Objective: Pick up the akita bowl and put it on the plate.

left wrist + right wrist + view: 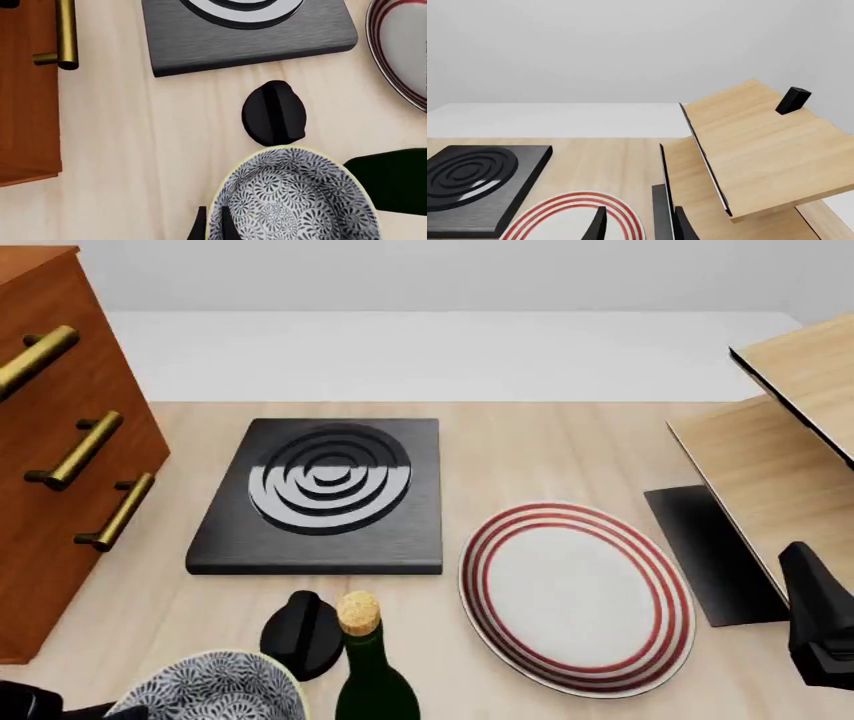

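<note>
Akita bowl [211,690]: deep, blue-white floral, cream rim, at tabletop's near-left edge, its rim between the left gripper's [212,225] fingers. Plate [577,592]: white, red-ringed, near-right of centre. Right gripper [637,225]: right of the plate, clear of it, fingers apart.

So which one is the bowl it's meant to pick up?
Find the black stove mid-table, then come toward the near edge, left of the corked bottle. The akita bowl sits there: the only dish covered in dark-blue-and-white flowers, unlike the red-ringed white plate.

Pale matt wood table [534,450], brushed black stove [327,495], glossy plate [577,592], brass-handled wooden cabinet [60,470]
</note>
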`<state>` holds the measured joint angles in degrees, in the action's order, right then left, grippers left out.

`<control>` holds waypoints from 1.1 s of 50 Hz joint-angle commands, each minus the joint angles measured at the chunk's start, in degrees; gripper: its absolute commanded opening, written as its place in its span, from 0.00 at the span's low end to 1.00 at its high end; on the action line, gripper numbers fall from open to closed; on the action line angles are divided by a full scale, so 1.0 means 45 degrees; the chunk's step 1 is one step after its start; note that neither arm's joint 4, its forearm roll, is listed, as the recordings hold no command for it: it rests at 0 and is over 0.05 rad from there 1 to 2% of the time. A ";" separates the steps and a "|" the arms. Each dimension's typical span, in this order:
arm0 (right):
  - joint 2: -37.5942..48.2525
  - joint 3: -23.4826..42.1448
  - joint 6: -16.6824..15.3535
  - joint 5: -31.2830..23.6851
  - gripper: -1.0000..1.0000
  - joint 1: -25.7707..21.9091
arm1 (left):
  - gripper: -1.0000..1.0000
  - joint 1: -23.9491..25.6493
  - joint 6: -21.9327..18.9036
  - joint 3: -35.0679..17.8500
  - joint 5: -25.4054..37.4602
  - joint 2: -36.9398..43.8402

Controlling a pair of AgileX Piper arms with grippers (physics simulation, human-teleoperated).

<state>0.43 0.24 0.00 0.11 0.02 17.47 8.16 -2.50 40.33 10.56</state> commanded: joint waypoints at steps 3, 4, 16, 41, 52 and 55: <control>0.0002 0.0000 -0.0001 0.0000 1.00 0.0001 | 0.00 -0.0248 0.0017 0.0555 0.0702 -0.0443; 0.0002 0.0000 0.0000 0.0000 1.00 -0.0002 | 0.00 -0.0265 -0.0013 0.0555 0.0677 -0.0426; -0.0003 0.0000 0.0000 0.0001 1.00 -0.0002 | 0.00 -0.0875 -0.0876 0.0555 0.1124 -0.0954; 0.0001 0.0000 -0.0002 0.0000 1.00 0.0001 | 0.00 -0.3249 -0.3331 -0.0817 0.3322 -0.2288; 0.0002 0.0000 0.0000 0.0000 1.00 -0.0002 | 0.00 -0.3836 -0.3470 -0.2900 0.3454 -0.1790; 0.0003 0.0000 0.0001 0.0000 1.00 0.0000 | 0.00 -0.3932 -0.3606 -0.3538 0.3302 -0.1522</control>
<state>0.43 0.24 0.01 0.11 0.01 1.70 -7.00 -11.57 54.24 1.62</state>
